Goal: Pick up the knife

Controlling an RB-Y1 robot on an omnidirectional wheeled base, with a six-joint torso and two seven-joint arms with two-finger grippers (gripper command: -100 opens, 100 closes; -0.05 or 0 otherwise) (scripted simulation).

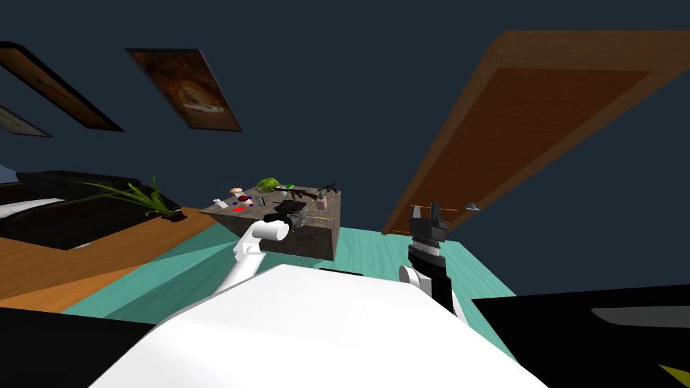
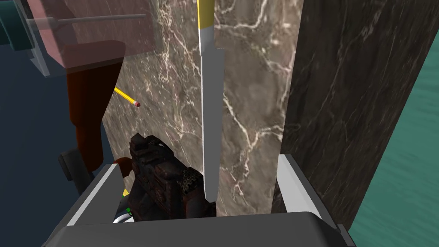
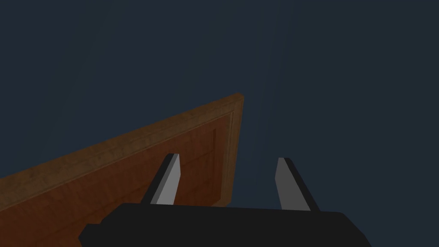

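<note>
Left jaws stand wide over the marbled counter (image 2: 257, 107), the knife (image 2: 212, 128) blade lying between them, beside a dark blocky object (image 2: 167, 184). Right jaws, raised near the door (image 3: 128, 180), gape wide too.

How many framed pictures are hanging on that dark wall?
3. One framed picture above the plant; a second frame left of it; a third frame below that, cut by the edge. Others may be hidden.

The left arm (image 1: 259, 241) is white with rounded cylindrical links; the right forearm (image 1: 431, 266) is black with a ribbed grey band. The left gripper (image 2: 200, 161) and right gripper (image 3: 227, 157) each bear two light grey blade fingers (image 3: 170, 180) on a dark box.
</note>
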